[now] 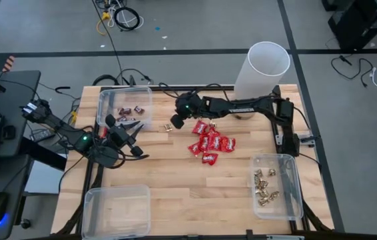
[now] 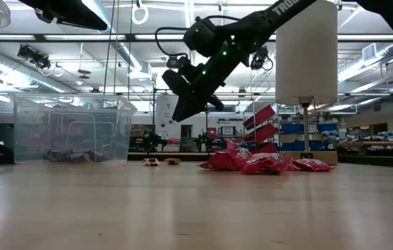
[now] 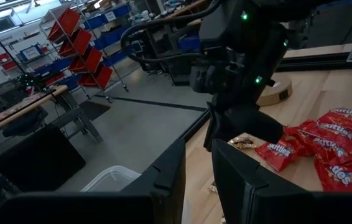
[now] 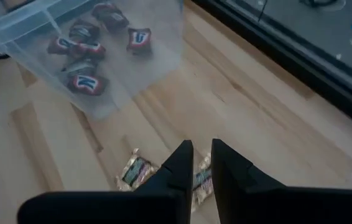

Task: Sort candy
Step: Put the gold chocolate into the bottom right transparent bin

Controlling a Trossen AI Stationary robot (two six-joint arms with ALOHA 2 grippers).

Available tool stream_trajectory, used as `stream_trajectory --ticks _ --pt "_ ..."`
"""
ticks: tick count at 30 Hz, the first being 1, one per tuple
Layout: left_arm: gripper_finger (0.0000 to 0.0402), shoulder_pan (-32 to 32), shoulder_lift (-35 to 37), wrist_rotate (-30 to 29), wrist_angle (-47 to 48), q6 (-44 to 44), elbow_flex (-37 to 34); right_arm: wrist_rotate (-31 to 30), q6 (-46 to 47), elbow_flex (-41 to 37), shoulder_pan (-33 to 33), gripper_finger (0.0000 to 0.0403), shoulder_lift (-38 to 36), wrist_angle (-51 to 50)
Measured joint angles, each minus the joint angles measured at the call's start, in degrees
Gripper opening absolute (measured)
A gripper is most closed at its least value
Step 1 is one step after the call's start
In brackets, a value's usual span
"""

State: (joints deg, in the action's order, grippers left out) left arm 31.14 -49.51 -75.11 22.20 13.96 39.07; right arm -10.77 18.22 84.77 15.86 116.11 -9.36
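Right gripper (image 1: 176,122) hangs above the tabletop (image 1: 175,180) over 2 gold-foil pieces (image 4: 135,171) lying side by side just beside the bin of mini bars. In the right wrist view its jaws stand a narrow gap apart, nothing between them, one gold piece showing through the gap. The low view shows the gripper clear of the wood, tips angled down.

Left gripper (image 1: 134,135) sits at the left edge of the tabletop, just beside the same bin, pointed toward the right arm. Jaws slightly apart in the left wrist view, empty.

Candy locations:
- Dark mini bars (image 1: 130,111): several inside the clear bin (image 1: 108,100) at the far left of the tabletop.
- Red packets (image 1: 210,145): loose pile mid-tabletop, overlapping, near the right arm's forearm.
- More gold-foil pieces (image 1: 264,187): in the clear bin (image 1: 293,190) at the right edge.
- Third clear bin (image 1: 116,212) at the near-left corner; cannot tell any contents.

White cylinder (image 1: 262,70) stands at the far edge behind the right arm.
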Motion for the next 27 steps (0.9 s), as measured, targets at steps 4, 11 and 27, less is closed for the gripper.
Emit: stream_trajectory --ticks 4,11,27 --pt "0.0082 0.00 -0.01 0.02 -0.02 -0.04 0.00 -0.30 -2.95 0.00 0.00 0.0052 0.24 1.77" --pt "0.0082 0.00 0.01 0.22 -0.13 0.20 0.00 -0.35 -5.35 0.00 -0.13 0.0055 0.16 3.91" --pt "0.0082 0.00 0.00 0.17 -0.47 0.02 0.00 -0.48 1.03 0.00 1.35 0.0072 0.16 1.32"
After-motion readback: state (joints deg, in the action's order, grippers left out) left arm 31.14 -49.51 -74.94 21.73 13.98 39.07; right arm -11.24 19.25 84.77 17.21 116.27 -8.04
